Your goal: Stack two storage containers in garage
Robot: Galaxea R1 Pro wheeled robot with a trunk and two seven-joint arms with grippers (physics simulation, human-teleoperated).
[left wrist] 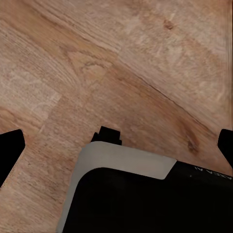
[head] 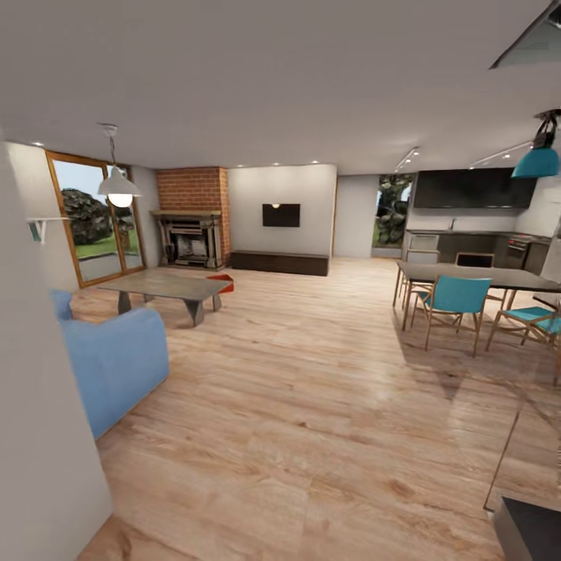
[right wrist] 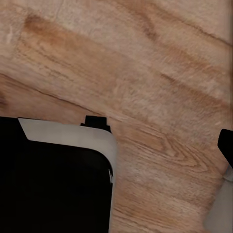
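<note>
Far across the living room, one orange-red storage container (head: 222,281) sits on the light wood-plank flooring (head: 312,389), just behind the grey coffee table (head: 167,285) and in front of the brick fireplace (head: 191,230). The second container is out of view. My left gripper (left wrist: 118,147) hangs open over bare planks, with a black fingertip (left wrist: 10,151) at each side of its wrist view. My right gripper (right wrist: 118,145) is open too; one fingertip (right wrist: 226,144) shows, the other is lost against my black base (right wrist: 53,184). Both are empty.
A blue sofa (head: 113,362) and a white wall (head: 39,436) stand close on the left. A dining table (head: 483,275) with teal chairs (head: 456,300) is on the right, and a dark block (head: 530,530) at the bottom right. Wide open flooring runs down the middle.
</note>
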